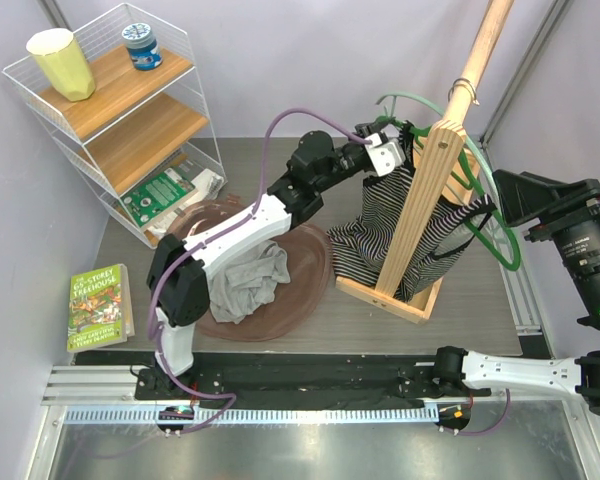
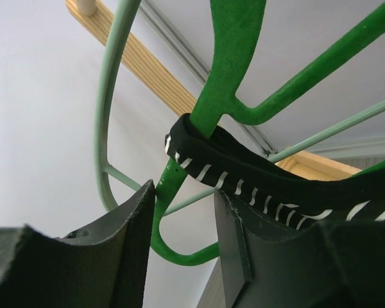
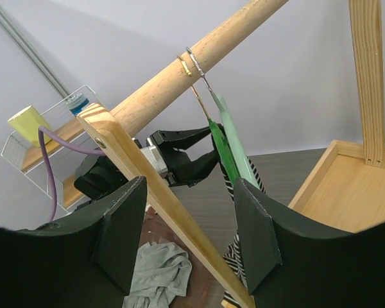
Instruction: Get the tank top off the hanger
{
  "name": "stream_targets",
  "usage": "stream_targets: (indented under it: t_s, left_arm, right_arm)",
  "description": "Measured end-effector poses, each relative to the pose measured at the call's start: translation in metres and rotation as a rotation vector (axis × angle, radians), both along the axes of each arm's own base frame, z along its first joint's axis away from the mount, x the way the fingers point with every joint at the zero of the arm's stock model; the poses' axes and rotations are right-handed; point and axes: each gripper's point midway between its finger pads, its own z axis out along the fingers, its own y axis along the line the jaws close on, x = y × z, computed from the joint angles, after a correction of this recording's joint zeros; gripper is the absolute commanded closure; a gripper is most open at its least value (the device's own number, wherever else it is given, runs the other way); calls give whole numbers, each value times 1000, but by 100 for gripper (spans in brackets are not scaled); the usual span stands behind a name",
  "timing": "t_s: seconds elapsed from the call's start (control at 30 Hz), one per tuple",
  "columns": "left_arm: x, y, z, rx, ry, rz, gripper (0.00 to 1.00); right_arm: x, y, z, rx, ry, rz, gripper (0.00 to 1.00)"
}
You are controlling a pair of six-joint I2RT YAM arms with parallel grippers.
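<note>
The left gripper (image 2: 183, 192) is open, its two dark fingers (image 2: 125, 237) standing apart with a lower limb of the dark green hanger (image 2: 234, 58) passing up between them, closer to the left finger. Just above the right finger lies the strap (image 2: 244, 170) of the tank top (image 1: 380, 240), a black-bound band ticked with short white stripes, looped over the hanger's shoulder where the neck forks. A pale green hanger (image 2: 109, 96) sits right behind the dark one. Both hang by metal hooks (image 3: 192, 61) from the slanted round pole (image 3: 179, 77) of the wooden rack (image 1: 425, 200), which stands at the far right of the table. From the top view the tank top is on the hanger, its black-and-white striped body drooping in loose folds on both sides of the rack's upright and down towards its base tray (image 1: 385, 300). To the left, near the left arm, a grey garment (image 1: 250, 280) lies crumpled on a round brown tray (image 1: 305, 290). The right gripper (image 3: 189, 192) hangs to the right of the rack, open wide with nothing between its fingers, pointing at the pole and hangers.
</note>
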Motion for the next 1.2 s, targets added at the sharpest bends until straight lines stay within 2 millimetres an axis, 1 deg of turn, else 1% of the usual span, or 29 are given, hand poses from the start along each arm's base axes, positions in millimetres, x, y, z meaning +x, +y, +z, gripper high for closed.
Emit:
stream_targets:
  t_s: [0.03,0.1,0.2,0.3,0.5,0.57,0.77,0.8,0.87,0.9,1.03,1.07,1.2]
  left_arm:
    - [-1,-1,0,4,-2,-1,63]
    - [-2,-3,0,14,-12,-1,65]
    - [-3,-6,3,18,-27,-3,65]
    - [-4,-9,6,19,-44,-4,64]
    - [-4,-13,8,24,-63,-5,56]
    - [-4,-13,7,31,-66,-5,56]
    - [-4,-17,5,52,-78,-9,67]
    - [-4,-17,5,53,-81,-9,73]
    - [-4,-17,5,55,-84,-8,76]
    - [-4,-17,5,55,-84,-8,87]
    - [-4,-17,4,62,-90,-4,94]
    - [-3,-17,4,65,-91,-3,100]
    - [-4,-16,-3,76,-89,4,100]
  right_arm:
    - [0,0,0,0,0,0,38]
    - [0,0,0,0,0,0,38]
    - [0,0,0,0,0,0,38]
    - [0,0,0,0,0,0,38]
    - [0,0,0,0,0,1,38]
    - [0,0,0,0,0,0,38]
    - [0,0,0,0,0,1,38]
    - [0,0,0,0,0,1,38]
    - [0,0,0,0,0,1,38]
    - [0,0,0,0,0,1,38]
    - [0,0,0,0,0,1,38]
    - [0,0,0,0,0,1,38]
    - [-1,0,2,5,-3,3,38]
